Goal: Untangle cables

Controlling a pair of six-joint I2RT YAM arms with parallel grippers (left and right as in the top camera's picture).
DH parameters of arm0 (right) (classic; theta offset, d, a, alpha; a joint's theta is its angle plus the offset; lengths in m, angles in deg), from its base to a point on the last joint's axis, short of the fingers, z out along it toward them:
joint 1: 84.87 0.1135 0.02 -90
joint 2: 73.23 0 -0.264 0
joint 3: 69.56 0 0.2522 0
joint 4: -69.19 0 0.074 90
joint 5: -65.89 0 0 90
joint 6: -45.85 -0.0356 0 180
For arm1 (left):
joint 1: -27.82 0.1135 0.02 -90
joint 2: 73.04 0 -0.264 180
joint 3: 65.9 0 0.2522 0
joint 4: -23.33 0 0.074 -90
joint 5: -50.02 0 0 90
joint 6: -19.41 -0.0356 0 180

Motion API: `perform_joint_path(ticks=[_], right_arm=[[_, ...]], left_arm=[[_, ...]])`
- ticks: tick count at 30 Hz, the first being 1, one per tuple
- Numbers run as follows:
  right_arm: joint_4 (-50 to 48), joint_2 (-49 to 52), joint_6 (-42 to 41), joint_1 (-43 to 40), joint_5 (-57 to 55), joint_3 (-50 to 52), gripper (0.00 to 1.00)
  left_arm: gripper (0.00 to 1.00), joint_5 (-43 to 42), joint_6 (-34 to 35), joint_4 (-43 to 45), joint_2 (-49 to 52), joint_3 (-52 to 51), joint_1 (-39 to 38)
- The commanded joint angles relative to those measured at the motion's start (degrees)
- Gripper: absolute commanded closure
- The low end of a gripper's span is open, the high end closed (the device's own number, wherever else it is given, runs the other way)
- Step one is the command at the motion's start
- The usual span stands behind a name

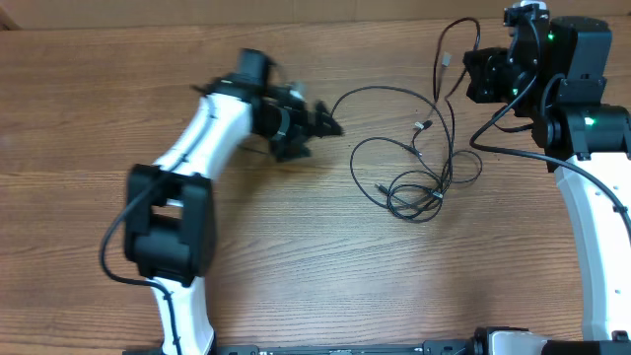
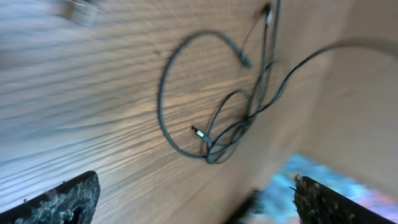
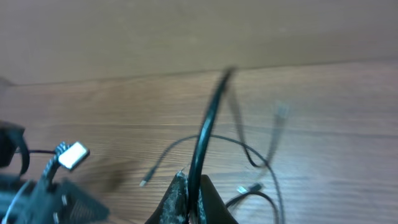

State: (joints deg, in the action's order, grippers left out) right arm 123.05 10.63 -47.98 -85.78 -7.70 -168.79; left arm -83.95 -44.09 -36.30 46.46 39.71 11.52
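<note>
Thin black cables (image 1: 432,197) lie in a loose tangle of loops on the wooden table, right of centre. My left gripper (image 1: 319,134) hovers open to the left of the tangle, holding nothing. In the left wrist view the cables (image 2: 214,148) lie ahead of the wide-apart fingers (image 2: 62,200). My right gripper (image 1: 480,71) is raised at the far right, shut on one cable. That cable (image 3: 209,121) runs up from between the closed fingertips (image 3: 180,196). A loose plug end (image 1: 446,61) hangs near it.
The wooden table (image 1: 296,256) stretches around the tangle. The left arm's white link (image 1: 202,133) crosses the left half, and the right arm's base (image 1: 592,197) stands at the right edge. A wall rises behind the table's far edge (image 3: 186,37).
</note>
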Motion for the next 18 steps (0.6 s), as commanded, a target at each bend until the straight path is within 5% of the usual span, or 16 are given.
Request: perform_joint_path(ticks=[1, 9, 18], right_arm=[[0.61, -0.46, -0.68, -1.29, -3.78, -0.02, 0.96], [3.72, -0.46, -0.66, -3.08, -3.74, -0.02, 0.96], [6.14, -0.46, -0.63, -3.08, -3.76, -0.02, 0.96]], left_arm=[[0.0, 17.81, -3.41, 0.55, 0.2, -0.26, -6.84], [0.0, 41.35, -7.23, 5.09, 0.22, -0.26, -21.11], [0.05, 47.47, -7.3, 10.51, 3.69, -0.26, -27.1]])
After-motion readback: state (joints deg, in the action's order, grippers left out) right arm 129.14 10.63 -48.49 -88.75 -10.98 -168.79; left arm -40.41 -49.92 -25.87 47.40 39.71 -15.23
